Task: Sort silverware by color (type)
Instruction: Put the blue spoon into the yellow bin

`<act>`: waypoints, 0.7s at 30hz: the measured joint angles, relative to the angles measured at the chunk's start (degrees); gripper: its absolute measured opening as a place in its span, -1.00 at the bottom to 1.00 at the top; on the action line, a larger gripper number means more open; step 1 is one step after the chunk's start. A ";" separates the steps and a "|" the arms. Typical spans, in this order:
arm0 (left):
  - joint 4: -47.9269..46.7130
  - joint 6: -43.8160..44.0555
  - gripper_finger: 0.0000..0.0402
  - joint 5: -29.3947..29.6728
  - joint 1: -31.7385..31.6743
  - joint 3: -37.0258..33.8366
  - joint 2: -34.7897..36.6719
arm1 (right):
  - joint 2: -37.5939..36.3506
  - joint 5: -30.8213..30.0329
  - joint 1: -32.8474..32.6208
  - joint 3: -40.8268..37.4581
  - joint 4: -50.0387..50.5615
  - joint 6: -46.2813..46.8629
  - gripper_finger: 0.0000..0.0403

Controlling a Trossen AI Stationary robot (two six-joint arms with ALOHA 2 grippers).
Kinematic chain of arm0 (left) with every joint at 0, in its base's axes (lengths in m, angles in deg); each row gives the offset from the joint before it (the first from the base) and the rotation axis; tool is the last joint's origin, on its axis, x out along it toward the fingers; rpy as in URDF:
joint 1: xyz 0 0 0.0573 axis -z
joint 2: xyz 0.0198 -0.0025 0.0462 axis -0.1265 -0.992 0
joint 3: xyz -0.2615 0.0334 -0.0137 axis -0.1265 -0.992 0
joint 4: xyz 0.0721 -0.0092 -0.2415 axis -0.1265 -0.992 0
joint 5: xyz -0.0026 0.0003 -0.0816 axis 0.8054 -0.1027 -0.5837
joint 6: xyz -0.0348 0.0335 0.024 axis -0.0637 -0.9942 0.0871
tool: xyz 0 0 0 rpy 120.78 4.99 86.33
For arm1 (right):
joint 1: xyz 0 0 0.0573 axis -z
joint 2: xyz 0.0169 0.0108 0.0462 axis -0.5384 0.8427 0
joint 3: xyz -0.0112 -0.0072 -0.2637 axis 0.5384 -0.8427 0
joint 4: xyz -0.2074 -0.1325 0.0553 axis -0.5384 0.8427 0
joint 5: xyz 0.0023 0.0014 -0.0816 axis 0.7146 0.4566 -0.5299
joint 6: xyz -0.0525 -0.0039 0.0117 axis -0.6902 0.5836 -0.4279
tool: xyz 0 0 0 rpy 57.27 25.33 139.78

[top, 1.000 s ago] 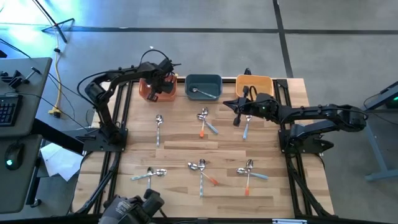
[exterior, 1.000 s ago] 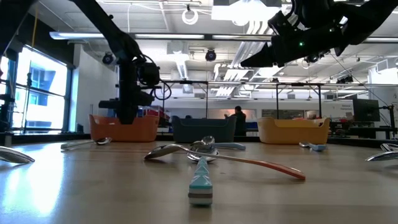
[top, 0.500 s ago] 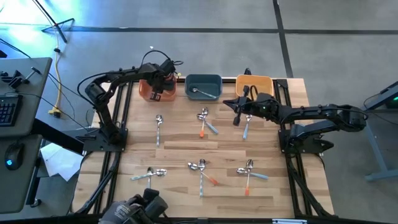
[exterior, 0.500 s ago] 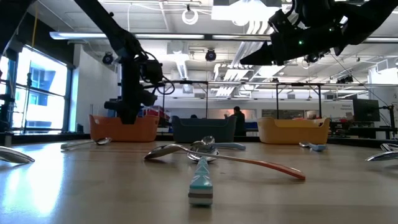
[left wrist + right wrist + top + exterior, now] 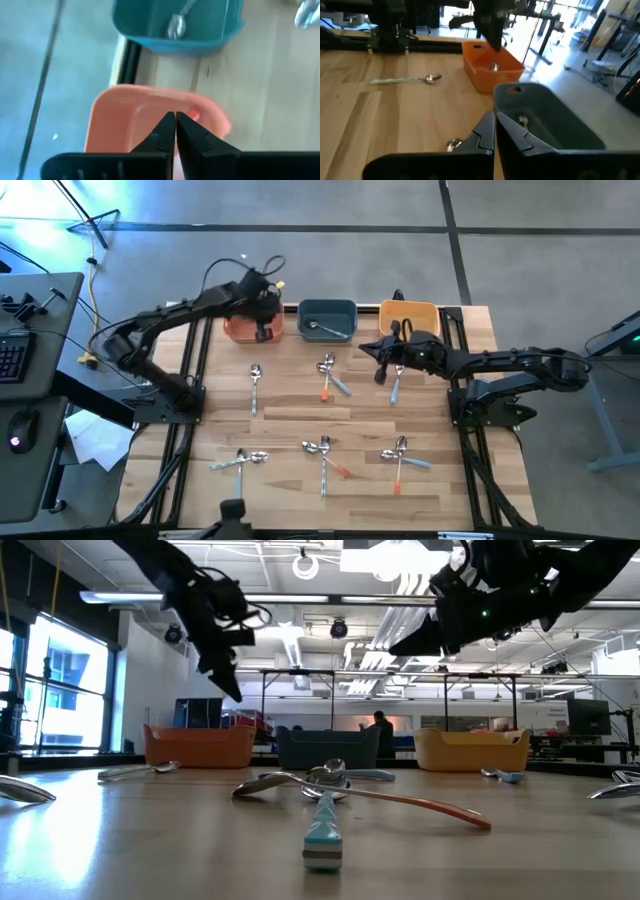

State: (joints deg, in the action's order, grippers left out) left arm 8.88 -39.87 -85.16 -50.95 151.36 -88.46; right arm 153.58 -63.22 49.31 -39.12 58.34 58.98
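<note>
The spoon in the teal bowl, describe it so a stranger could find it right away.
Three bowls line the wooden table's far edge. In the middle one, the teal rectangular bowl, lies a small silver metal spoon. It is the only piece in that bowl; other silverware lies scattered on the tabletop.

Both arms are dark, near-black jointed tubes on black bases. The left arm (image 5: 160,325) carries looping black cables near its wrist. The right arm (image 5: 510,365) shows what seems a small green light. Each pincer ends in two slim, tapered black fingers (image 5: 161,135).
</note>
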 joint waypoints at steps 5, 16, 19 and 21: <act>13.52 7.71 -1.00 0.44 2.27 -12.84 11.86 | 2.31 0.01 -2.15 0.00 0.11 3.62 -1.00; 42.03 25.76 -1.00 0.55 13.37 -38.46 35.77 | 15.22 -4.14 -7.31 11.94 14.69 16.99 -0.61; 46.45 28.35 -1.00 0.68 16.09 -42.05 39.77 | 19.24 -5.49 -7.98 15.54 21.48 20.50 -0.41; 48.52 28.75 -1.00 0.74 17.61 -43.64 41.77 | 21.53 -5.51 -7.96 18.01 25.31 22.55 -0.29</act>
State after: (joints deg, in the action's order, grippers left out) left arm 57.40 -11.12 -84.42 -33.34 107.72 -46.69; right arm 175.10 -68.73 41.35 -21.11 83.65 81.53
